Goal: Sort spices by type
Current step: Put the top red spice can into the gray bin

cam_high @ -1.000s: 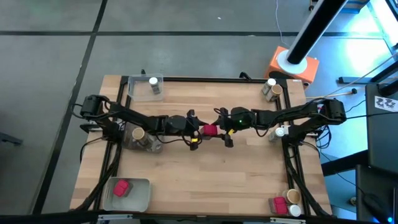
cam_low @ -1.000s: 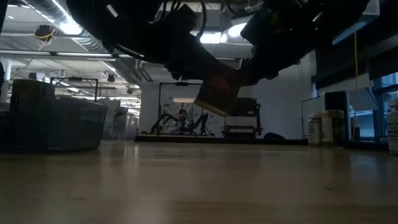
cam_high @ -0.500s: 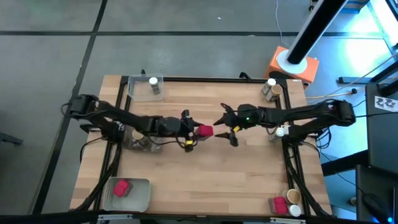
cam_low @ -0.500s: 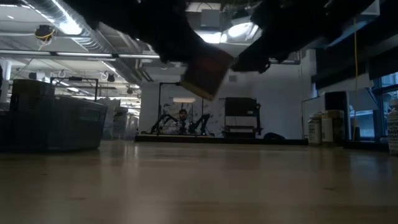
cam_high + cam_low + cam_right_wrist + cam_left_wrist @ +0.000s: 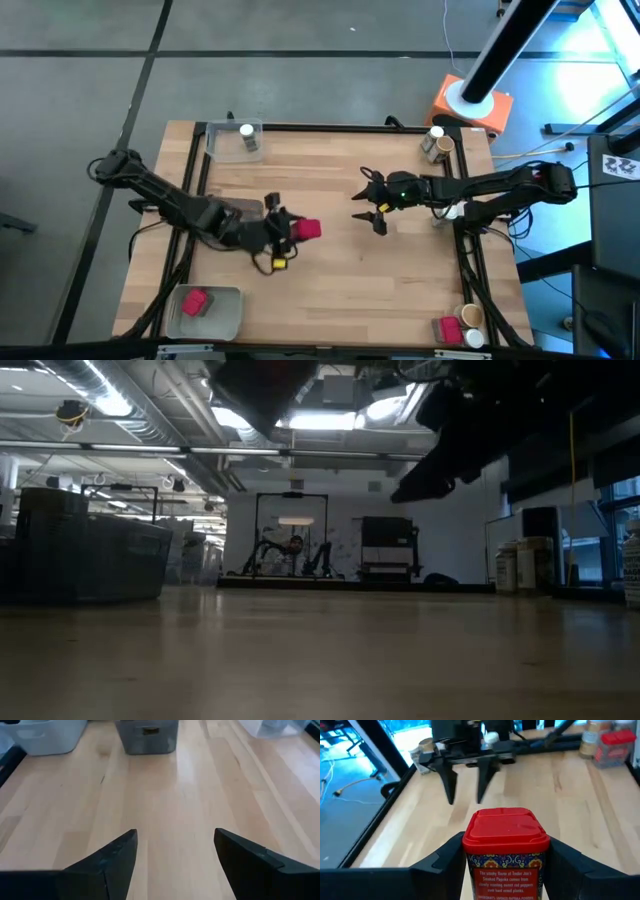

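Observation:
My left gripper (image 5: 297, 231) is left of the table's middle, above the wood, and is shut on a red boxy spice tin (image 5: 307, 229) with a red lid (image 5: 505, 831) and a printed label. My right gripper (image 5: 368, 210) hangs open right of the middle, a short way from the tin. It also shows ahead of the tin in the left wrist view (image 5: 465, 795). The right wrist view shows the open right gripper (image 5: 175, 857) over bare wood. The low view shows dark arm parts overhead; the tin is partly in sight at the top edge of that view. My left gripper pinches the red tin between its two fingers (image 5: 442, 865), one on each side wall of the body (image 5: 471, 867) below the lid. The fingers come level from the table's left and lie along the tin. The tin is lifted clear, lid end toward my right gripper.
A clear tray (image 5: 235, 141) at the far left holds a white-lidded jar. A grey tray (image 5: 225, 312) at the near left holds a red tin (image 5: 195, 300). More jars stand at the far right corner (image 5: 435, 143), the right edge (image 5: 452, 210) and the near right corner (image 5: 462, 326).
Both grippers met at the red tin over the table's middle. My right gripper let go and drew back toward the right edge. My left gripper kept the tin and carried it toward the table's left and near edges, and it rose to the top edge of the low view.

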Controlling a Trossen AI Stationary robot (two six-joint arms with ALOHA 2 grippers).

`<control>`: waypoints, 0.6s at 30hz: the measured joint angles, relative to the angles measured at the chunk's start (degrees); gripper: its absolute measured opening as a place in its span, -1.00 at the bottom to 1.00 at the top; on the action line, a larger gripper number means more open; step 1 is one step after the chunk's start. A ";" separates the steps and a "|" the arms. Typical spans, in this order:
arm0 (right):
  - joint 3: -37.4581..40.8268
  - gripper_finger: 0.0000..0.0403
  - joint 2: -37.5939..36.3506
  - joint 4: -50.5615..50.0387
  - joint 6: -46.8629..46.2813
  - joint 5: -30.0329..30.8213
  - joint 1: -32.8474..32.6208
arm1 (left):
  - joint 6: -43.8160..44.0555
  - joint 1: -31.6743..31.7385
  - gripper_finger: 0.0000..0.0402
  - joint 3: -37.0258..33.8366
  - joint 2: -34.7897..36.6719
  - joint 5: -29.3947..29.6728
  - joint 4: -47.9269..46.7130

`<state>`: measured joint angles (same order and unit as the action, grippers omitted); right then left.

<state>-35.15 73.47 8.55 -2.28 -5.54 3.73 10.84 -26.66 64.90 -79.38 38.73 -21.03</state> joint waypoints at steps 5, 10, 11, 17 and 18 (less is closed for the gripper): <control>1.19 0.31 2.90 2.40 -3.41 0.22 -0.04 | 11.37 -7.30 -0.06 3.46 -1.08 3.25 -7.55; 1.19 0.31 6.04 4.53 -5.39 1.28 -1.13 | 24.82 -13.69 -0.06 3.46 -1.04 3.45 -13.02; 1.19 0.31 6.64 5.10 -5.70 1.54 -1.21 | 27.85 -14.86 -0.06 3.46 -1.04 3.39 -14.47; 1.19 0.31 10.21 10.57 -8.45 3.53 -2.42 | 44.66 -20.69 -0.06 3.46 -1.04 -1.18 -22.25; 1.18 0.31 10.88 11.45 -9.09 4.16 -2.70 | 46.93 -21.37 -0.06 3.46 -1.04 -2.89 -23.32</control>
<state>-33.97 84.35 20.00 -11.37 -1.37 1.03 57.78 -48.03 68.36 -80.42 35.84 -44.36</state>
